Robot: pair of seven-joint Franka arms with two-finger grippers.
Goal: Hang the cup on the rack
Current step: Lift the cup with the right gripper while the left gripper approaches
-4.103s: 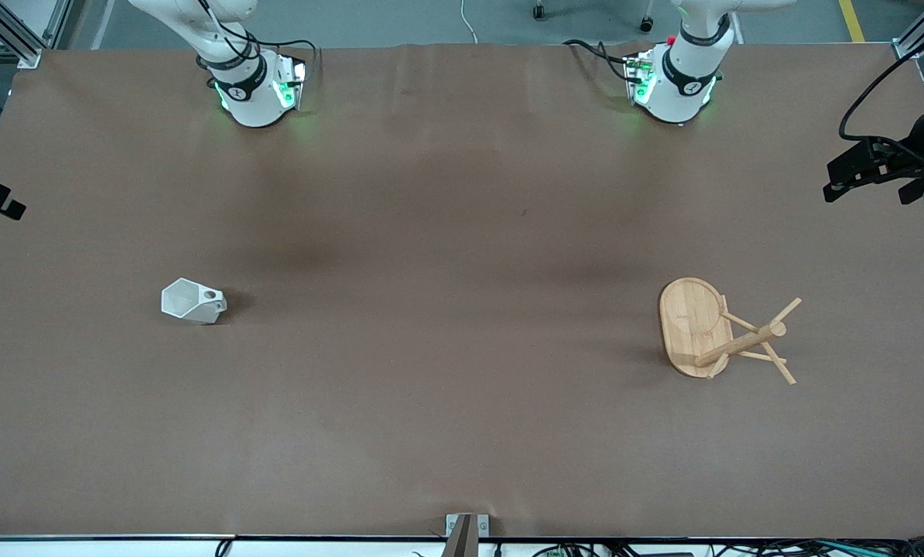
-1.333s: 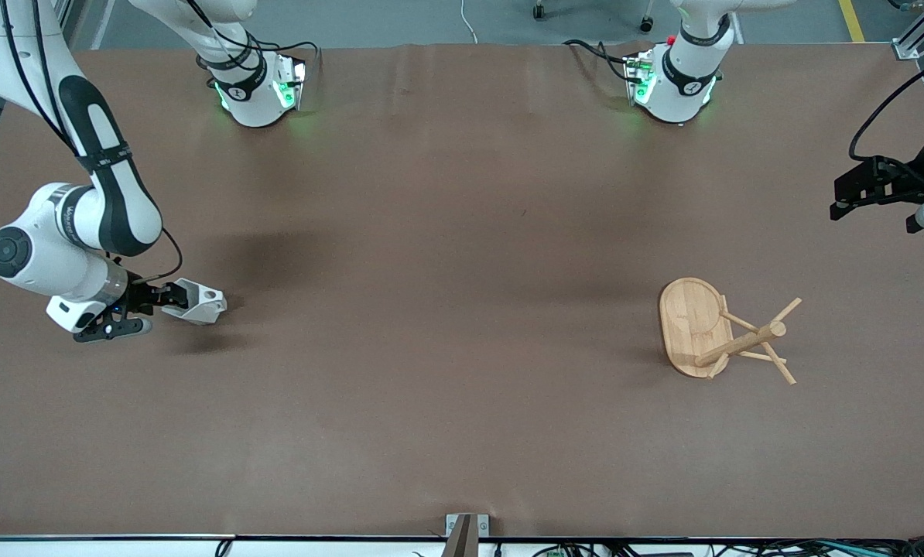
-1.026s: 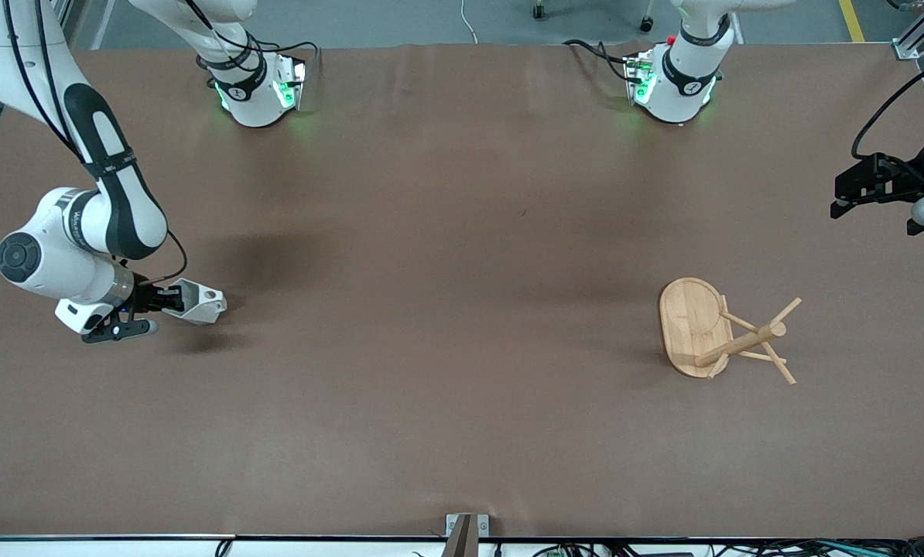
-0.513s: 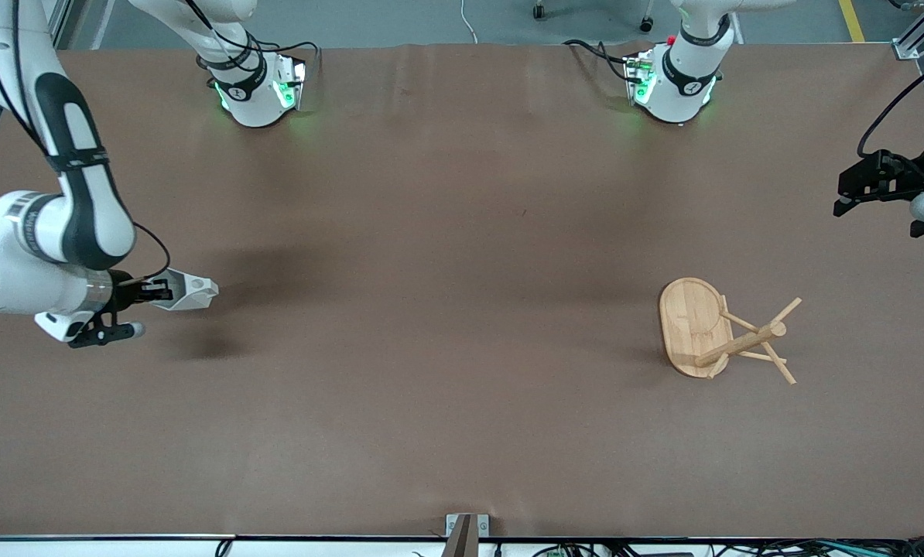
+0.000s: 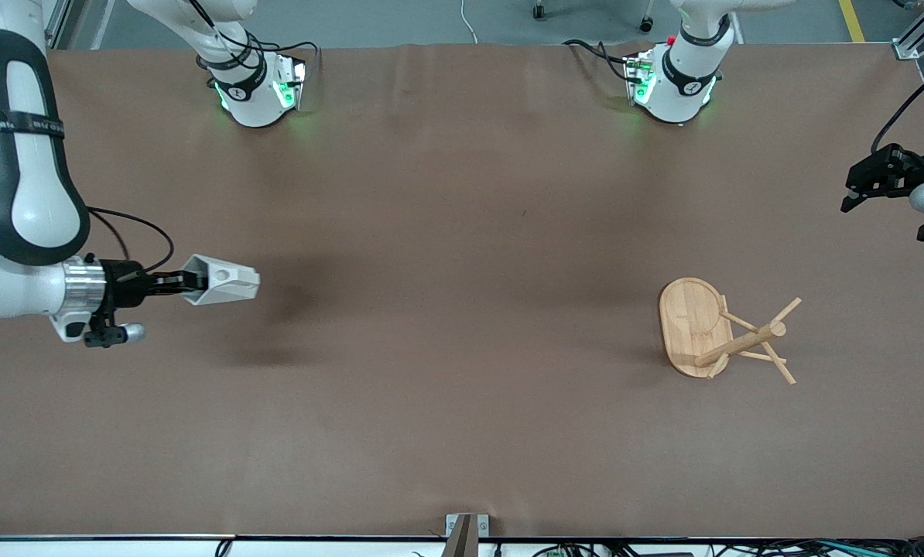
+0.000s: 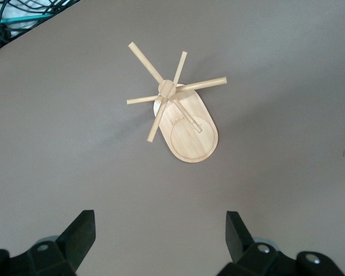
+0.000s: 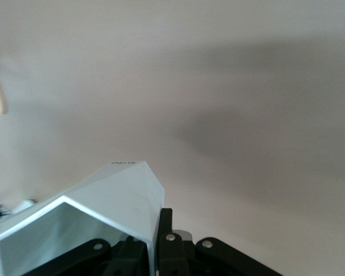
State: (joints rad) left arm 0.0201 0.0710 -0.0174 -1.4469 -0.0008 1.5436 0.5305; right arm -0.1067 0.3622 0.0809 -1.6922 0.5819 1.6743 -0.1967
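The white faceted cup point(image 5: 222, 281) is held in the air over the table near the right arm's end, its handle hole facing up. My right gripper point(image 5: 187, 281) is shut on the cup's rim; in the right wrist view the cup point(image 7: 98, 218) fills the lower part, one finger point(image 7: 165, 227) against its wall. The wooden rack point(image 5: 713, 329) stands on the table near the left arm's end, pegs slanting out. My left gripper point(image 5: 857, 189) hangs open and empty at the table's edge; the left wrist view shows the rack point(image 6: 181, 112) below it.
The brown table point(image 5: 462, 309) carries nothing else. The arm bases point(image 5: 257, 85) stand along the table's edge farthest from the front camera. A small metal bracket point(image 5: 466, 530) sits at the edge nearest the front camera.
My right gripper closed on the cup, lifted it off the table and carried it a little toward the middle. The left gripper drifted slightly toward the table's end.
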